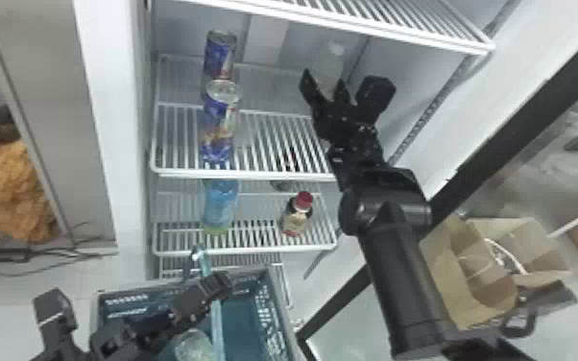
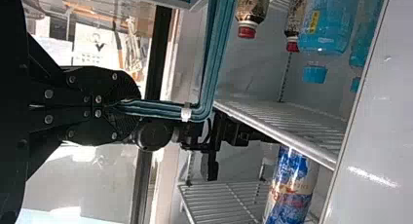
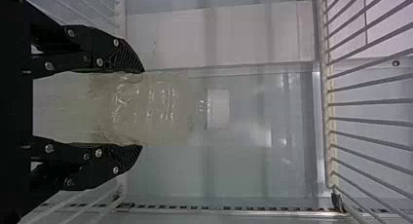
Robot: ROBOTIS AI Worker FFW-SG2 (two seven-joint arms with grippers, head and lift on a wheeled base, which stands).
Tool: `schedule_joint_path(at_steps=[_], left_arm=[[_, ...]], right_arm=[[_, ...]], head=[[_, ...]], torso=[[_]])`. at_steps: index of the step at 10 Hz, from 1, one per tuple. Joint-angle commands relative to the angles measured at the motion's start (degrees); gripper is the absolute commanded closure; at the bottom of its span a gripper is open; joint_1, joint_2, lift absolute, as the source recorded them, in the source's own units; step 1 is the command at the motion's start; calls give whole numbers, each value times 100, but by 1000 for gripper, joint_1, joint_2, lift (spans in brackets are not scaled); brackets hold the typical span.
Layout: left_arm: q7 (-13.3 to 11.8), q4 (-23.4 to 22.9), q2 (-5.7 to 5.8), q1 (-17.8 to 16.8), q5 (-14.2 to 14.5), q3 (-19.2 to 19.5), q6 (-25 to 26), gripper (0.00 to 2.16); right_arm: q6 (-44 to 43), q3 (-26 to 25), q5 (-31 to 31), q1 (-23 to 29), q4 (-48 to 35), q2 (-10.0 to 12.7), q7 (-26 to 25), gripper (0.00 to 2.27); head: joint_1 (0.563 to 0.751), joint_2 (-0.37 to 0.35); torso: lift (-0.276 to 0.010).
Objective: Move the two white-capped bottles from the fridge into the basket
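Inside the fridge at upper right, my right gripper is at a translucent white-capped bottle. In the right wrist view, my right gripper has its fingers against both sides of the clear bottle, below its white cap. My left gripper is over the teal basket at the lower left. From the left wrist, my left gripper is shut on the basket's teal handle. A clear, rounded bottle-like object lies in the basket, partly hidden by the left arm.
Blue cans stand on the fridge's middle shelf; blue bottles and a red-capped bottle stand on the shelf below. An upper shelf crosses above. A cardboard box is at right, beyond the right arm.
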Motion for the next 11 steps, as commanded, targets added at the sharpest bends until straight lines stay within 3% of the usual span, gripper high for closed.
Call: schedule_joint_path(at_steps=[1,11], left_arm=[[0,0,-9,26,2,22,0,1184],[0,0,0,54,2,44,0,1184]], right_arm=[[97,-2,-45,213,-353,-8,0,728],[1236,-288,-628,2153,-3461,-149,9,728]], head=[[695,-350],[695,-350]], torso=[[0],[0]])
